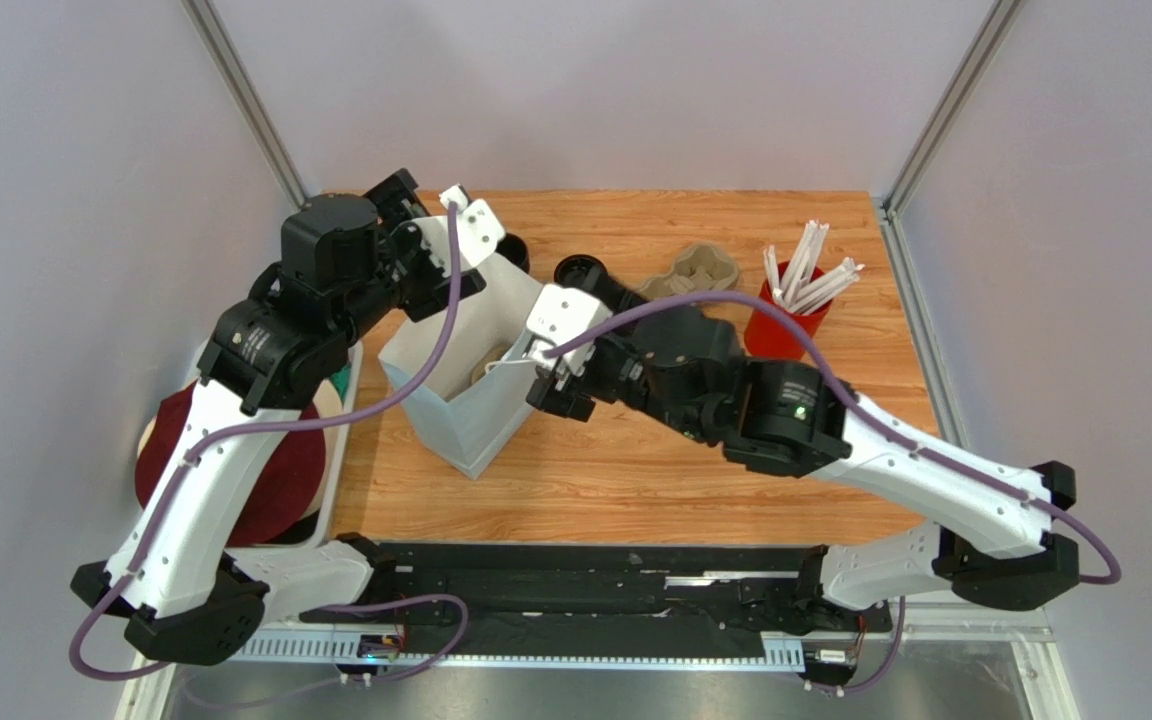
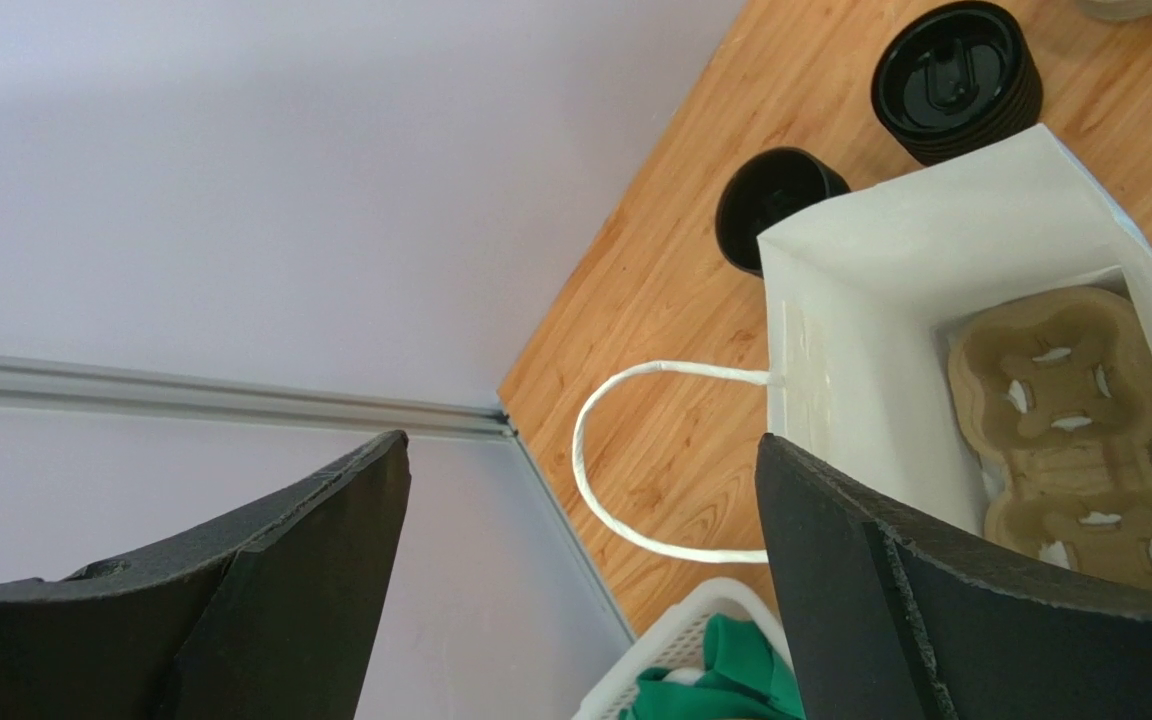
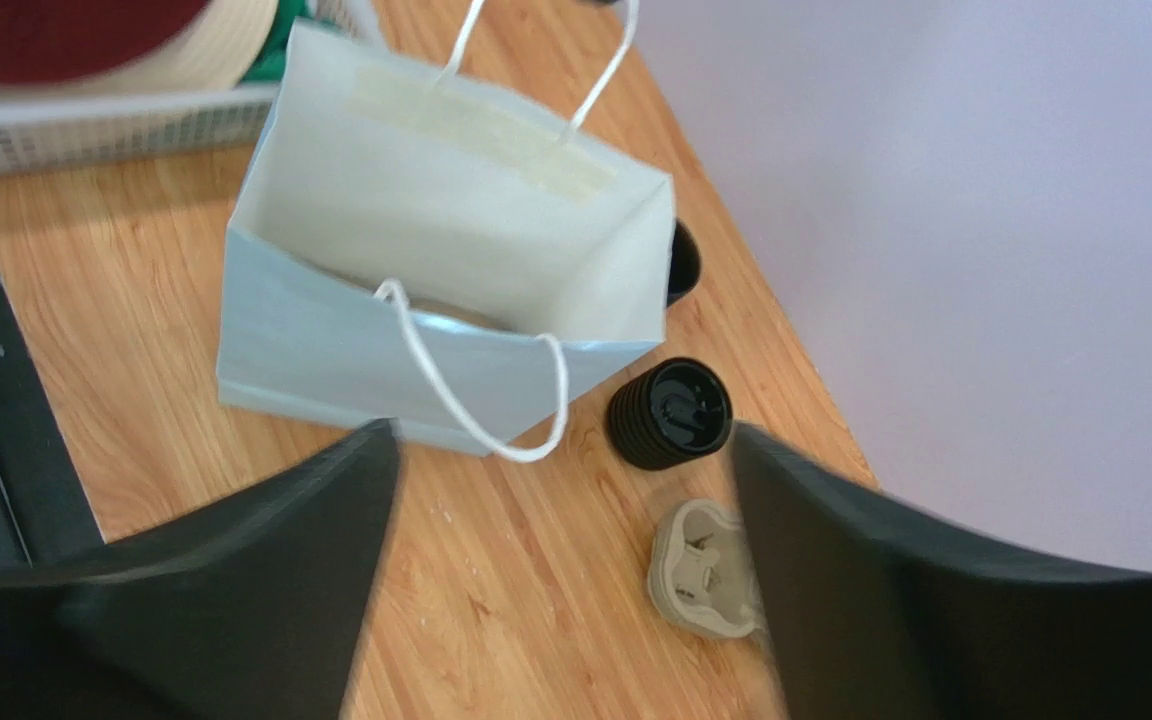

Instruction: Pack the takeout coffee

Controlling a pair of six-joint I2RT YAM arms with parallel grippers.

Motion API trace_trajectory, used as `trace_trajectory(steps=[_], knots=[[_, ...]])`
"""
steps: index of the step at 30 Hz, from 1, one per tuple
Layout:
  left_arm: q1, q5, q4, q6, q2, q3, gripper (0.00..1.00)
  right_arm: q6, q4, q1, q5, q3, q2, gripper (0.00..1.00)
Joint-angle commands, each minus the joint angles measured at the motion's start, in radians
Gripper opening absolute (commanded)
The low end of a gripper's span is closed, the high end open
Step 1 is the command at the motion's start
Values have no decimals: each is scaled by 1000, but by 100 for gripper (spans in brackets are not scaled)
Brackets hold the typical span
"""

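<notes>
The white paper bag [image 1: 462, 405] stands open on the wooden table. In the left wrist view a brown cardboard cup carrier [image 2: 1078, 420] lies at the bottom of the bag [image 2: 868, 300], its holes empty. A black cup [image 2: 778, 203] stands on the table against the bag's far corner; I cannot tell if it is the takeout coffee. My left gripper [image 2: 582, 443] hangs open above the bag's left handle [image 2: 642, 450], holding nothing. My right gripper [image 3: 563, 435] is open above the other handle [image 3: 462, 390], also empty.
A stack of black lids [image 3: 669, 413] and a spare cardboard carrier [image 3: 705, 570] lie beyond the bag. A red cup of white straws [image 1: 785, 323] stands at the back right. A white basket [image 2: 687, 623] with green cloth sits at the table's left edge.
</notes>
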Motion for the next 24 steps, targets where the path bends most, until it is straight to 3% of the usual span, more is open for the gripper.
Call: trace_trajectory(steps=[1, 2, 7, 12, 24], knots=[[19, -59, 62, -53, -48, -32, 94, 60, -89, -61, -36, 89, -71, 95], [27, -67, 63, -59, -56, -47, 94, 72, -89, -96, -48, 75, -83, 99], [64, -146, 54, -123, -114, -110, 94, 148, -26, -242, -159, -6, -134, 99], [125, -140, 34, -185, -175, -193, 95, 230, 3, -377, -225, -17, -100, 98], [263, 159, -26, -165, -165, -265, 93, 257, 68, -468, -269, -158, -165, 97]])
